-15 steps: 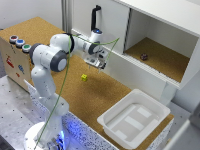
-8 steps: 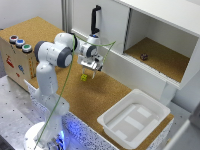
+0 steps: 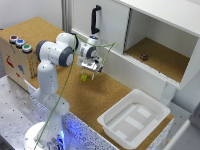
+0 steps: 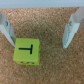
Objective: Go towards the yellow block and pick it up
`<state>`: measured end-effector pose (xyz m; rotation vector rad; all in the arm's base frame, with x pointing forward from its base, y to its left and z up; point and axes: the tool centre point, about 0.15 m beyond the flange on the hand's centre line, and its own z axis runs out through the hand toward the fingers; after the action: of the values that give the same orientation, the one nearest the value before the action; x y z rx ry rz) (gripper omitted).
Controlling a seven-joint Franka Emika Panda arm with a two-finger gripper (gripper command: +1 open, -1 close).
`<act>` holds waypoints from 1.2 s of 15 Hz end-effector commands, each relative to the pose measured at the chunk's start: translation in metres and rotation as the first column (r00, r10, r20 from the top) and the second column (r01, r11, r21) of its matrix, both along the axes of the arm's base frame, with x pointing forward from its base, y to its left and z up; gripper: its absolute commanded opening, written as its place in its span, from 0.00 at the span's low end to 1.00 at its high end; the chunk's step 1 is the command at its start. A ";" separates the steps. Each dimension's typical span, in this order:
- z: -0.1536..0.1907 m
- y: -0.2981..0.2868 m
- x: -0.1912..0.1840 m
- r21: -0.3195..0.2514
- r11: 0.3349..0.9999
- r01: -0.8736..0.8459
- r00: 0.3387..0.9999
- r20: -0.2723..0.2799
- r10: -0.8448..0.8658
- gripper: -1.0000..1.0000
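End effector (image 3: 90, 69) lowered, fingers (image 4: 71, 29) spread wide.

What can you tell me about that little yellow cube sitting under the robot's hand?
The yellow block is a small, bright yellow cube with a smooth, plastic-like look. Its upper face carries a dark T-shaped mark, and the side face shows a small dark marking. It sits flat on the cork-like tabletop, not tilted. In the wrist view it lies between the two pale jaws of the gripper, which stand wide apart; it is close beside one jaw, though contact cannot be told. In the exterior view it is just below the gripper, in front of the white cabinet.
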<state>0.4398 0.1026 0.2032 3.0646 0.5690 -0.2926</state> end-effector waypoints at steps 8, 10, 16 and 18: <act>0.011 -0.001 -0.024 -0.014 1.000 0.023 0.997 0.079 -0.022 1.00; 0.006 0.004 -0.020 -0.002 1.000 0.018 0.997 0.068 -0.018 1.00; -0.005 0.012 -0.014 0.021 1.000 0.011 0.999 0.044 -0.012 1.00; -0.006 0.015 -0.013 0.036 0.999 0.004 0.999 0.045 -0.005 0.00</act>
<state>0.4234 0.1082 0.2120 3.0679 0.5545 -0.2292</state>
